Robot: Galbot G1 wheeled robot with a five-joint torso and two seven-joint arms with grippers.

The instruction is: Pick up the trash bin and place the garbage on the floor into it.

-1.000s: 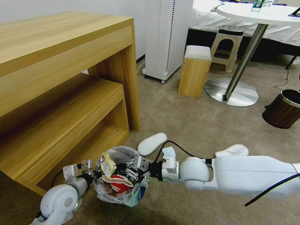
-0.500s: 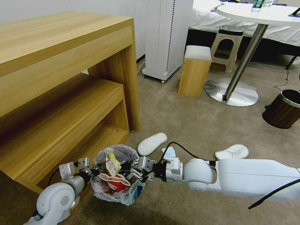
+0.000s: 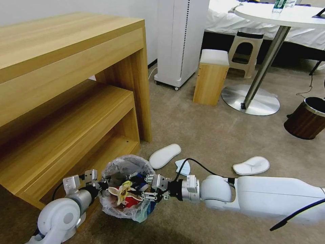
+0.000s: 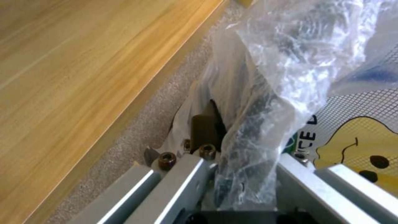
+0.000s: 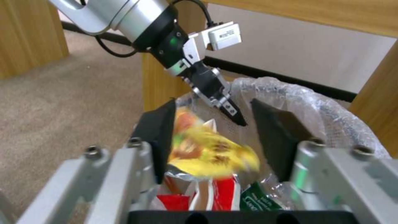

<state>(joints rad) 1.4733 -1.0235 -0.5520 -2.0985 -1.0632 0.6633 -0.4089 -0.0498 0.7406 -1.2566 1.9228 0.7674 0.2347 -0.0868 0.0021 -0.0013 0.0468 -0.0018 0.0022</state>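
Note:
The trash bin (image 3: 126, 203), lined with a crinkled clear bag (image 5: 319, 109), hangs just above the beige floor (image 3: 210, 132) beside the wooden shelf. My left gripper (image 3: 101, 185) is shut on its rim and bag (image 4: 282, 62). Over the bin's opening my right gripper (image 3: 144, 187) stands open, its black pads (image 5: 159, 137) wide apart. A yellow candy wrapper (image 5: 211, 152) is falling loose between and below them, above the red-white bowl (image 3: 130, 200) and other garbage. Two white slippers (image 3: 165, 156) (image 3: 251, 165) and a light-blue face mask (image 3: 181, 166) lie on the carpet.
A wooden desk with a low shelf (image 3: 67, 112) stands close on the left. Farther off are a white appliance (image 3: 181, 40), a wooden stool (image 3: 210, 76), a round table's steel base (image 3: 250, 100) and a brown wood-look bin (image 3: 308, 118). Open carpet lies ahead.
The right gripper has opened, and the yellow wrapper it held upright over the bin is now dropping into it. The left arm still holds the bin.

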